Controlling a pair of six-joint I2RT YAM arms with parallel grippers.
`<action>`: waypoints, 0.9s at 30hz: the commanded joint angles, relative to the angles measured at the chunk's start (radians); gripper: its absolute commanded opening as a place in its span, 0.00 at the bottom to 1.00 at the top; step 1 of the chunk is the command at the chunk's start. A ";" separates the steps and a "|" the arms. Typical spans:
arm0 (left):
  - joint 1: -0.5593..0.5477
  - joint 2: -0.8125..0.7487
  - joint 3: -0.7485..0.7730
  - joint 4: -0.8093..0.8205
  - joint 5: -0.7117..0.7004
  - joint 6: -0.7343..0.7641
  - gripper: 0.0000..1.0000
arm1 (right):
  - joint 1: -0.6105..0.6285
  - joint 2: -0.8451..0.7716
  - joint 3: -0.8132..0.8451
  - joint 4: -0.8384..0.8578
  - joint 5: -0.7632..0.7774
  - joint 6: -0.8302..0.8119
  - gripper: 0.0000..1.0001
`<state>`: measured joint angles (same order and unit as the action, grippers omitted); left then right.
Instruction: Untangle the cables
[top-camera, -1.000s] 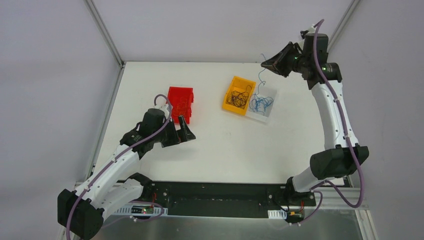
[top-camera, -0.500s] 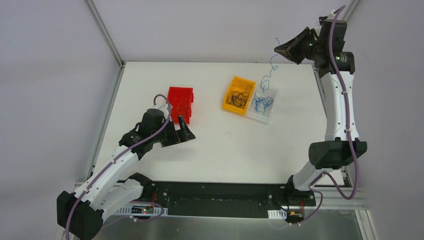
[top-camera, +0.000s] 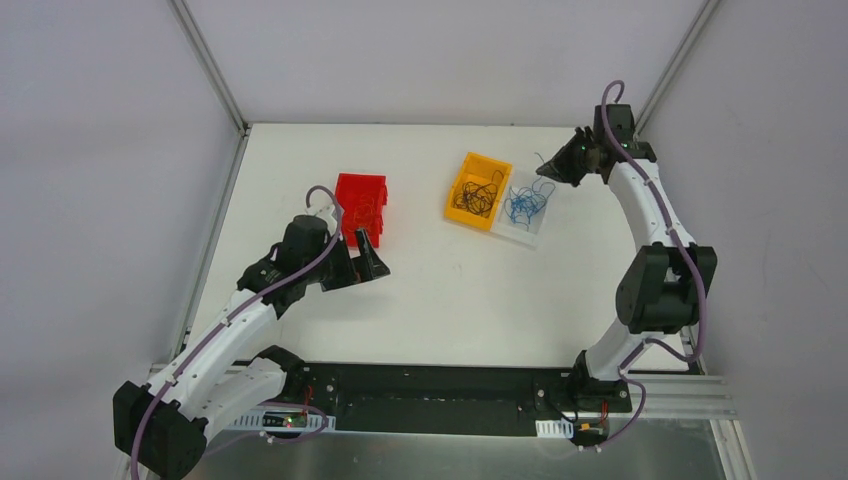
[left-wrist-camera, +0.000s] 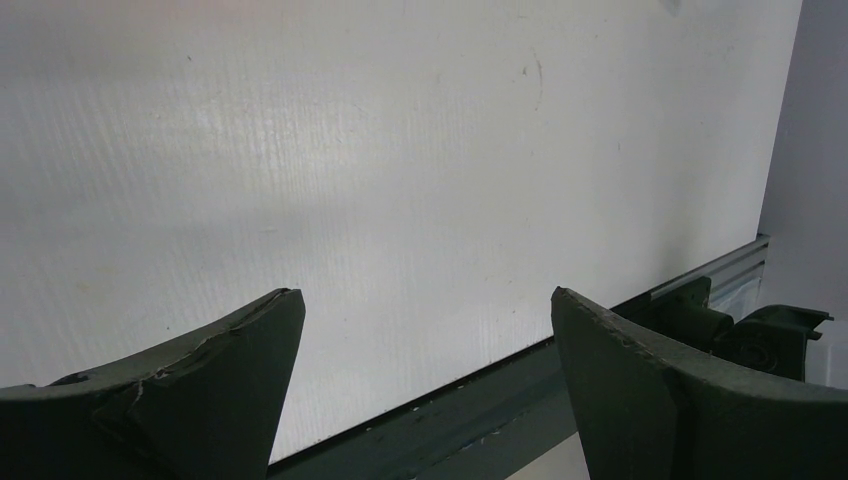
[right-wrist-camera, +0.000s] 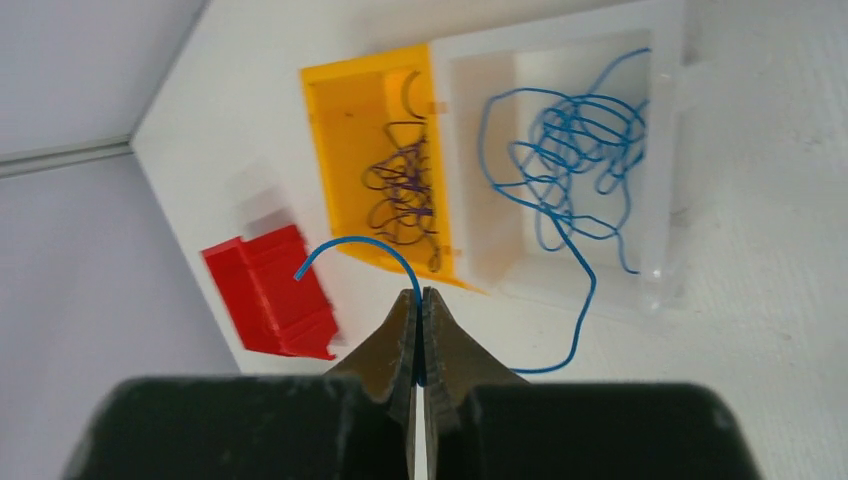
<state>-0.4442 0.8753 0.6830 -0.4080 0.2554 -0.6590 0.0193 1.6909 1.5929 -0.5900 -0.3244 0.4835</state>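
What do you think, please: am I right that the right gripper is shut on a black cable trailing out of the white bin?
Not quite: the colour is wrong. The right wrist view shows the right gripper shut on a blue cable, not a black one, trailing out of the white bin.
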 joint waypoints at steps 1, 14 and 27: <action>0.002 0.013 0.048 -0.011 -0.029 0.025 0.98 | 0.022 0.040 -0.108 0.129 0.146 -0.061 0.00; 0.002 -0.002 0.056 -0.012 -0.085 0.042 0.98 | 0.121 0.313 -0.035 0.136 0.314 -0.076 0.00; 0.002 -0.036 0.046 -0.008 -0.359 0.145 0.99 | 0.122 0.050 -0.056 0.170 0.269 -0.119 0.88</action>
<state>-0.4442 0.8585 0.7116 -0.4088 0.0311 -0.5781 0.1440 1.9205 1.5070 -0.4484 -0.0082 0.3958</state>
